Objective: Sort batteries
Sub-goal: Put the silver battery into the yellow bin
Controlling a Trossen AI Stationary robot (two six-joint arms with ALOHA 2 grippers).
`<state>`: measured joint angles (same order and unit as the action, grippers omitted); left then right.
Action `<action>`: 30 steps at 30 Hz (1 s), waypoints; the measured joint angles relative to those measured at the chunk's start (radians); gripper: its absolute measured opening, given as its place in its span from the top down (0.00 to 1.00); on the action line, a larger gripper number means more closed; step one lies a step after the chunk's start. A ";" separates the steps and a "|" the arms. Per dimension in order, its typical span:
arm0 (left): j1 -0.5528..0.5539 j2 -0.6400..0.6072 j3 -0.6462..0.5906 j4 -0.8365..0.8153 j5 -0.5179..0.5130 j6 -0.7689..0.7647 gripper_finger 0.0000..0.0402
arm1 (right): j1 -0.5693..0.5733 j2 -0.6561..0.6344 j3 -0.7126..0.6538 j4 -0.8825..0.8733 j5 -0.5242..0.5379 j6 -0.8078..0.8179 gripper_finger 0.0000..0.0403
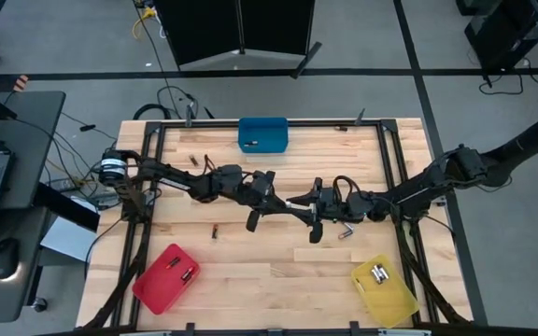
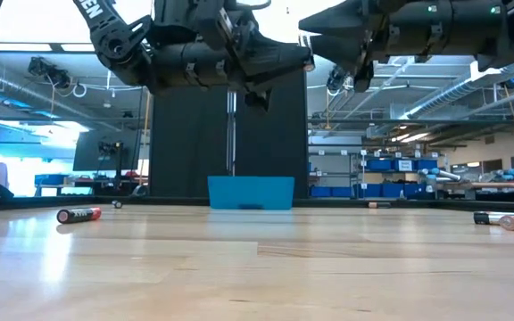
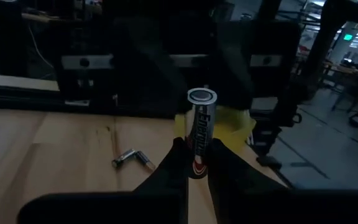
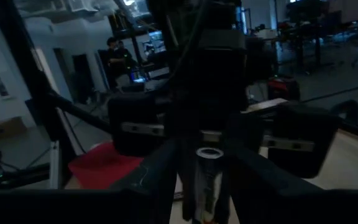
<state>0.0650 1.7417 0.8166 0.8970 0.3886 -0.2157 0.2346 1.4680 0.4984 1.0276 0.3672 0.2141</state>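
Observation:
Above the middle of the table my two grippers meet tip to tip. My left gripper [image 3: 196,167] [image 1: 281,202] is shut on a silver battery [image 3: 200,127] with black lettering. My right gripper [image 4: 206,186] [image 1: 304,206] faces it, open, one finger on either side of the same battery [image 4: 207,171]; I see no contact. Loose batteries lie on the wood: a pair near the right arm [image 1: 345,231] [image 3: 132,158], one toward the left [image 1: 215,231] [image 2: 78,214], and two at the back [image 1: 194,161] [image 1: 342,129]. My left gripper pinches the battery's lower part [image 3: 195,163] between its two fingers [image 3: 169,165], which reach in level from the table's left. The battery stands up out of the fingers, its ringed end [image 3: 202,96] uppermost, well clear of the table.
A blue bin [image 1: 262,133] [image 2: 251,192] sits at the far edge, a red bin [image 1: 166,277] at the near left and a yellow bin [image 1: 383,289] at the near right, each holding batteries. Black frame rails [image 1: 389,168] border the table.

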 joint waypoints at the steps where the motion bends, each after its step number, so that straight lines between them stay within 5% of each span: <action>1: 0.000 0.002 0.003 0.000 0.001 0.000 0.90 | 0.002 -0.001 -0.001 -0.005 -0.001 0.000 0.65; 10: 0.000 0.004 0.005 0.026 0.006 0.001 0.90 | -0.002 0.005 0.002 -0.011 -0.004 0.018 0.68; 16: 0.000 0.004 0.005 0.027 0.007 0.005 0.90 | -0.006 0.005 0.005 -0.011 -0.020 0.015 0.84; 23: 0.000 0.003 0.004 0.019 -0.023 0.039 0.90 | -0.008 -0.006 0.005 -0.029 -0.024 -0.042 0.85; 30: 0.000 0.002 0.006 -0.007 -0.091 0.084 0.69 | -0.008 -0.125 0.056 -0.266 -0.012 -0.058 0.85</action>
<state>0.0648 1.7439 0.8227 0.8903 0.2972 -0.1317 0.2269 1.3426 0.5541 0.7611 0.3549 0.1563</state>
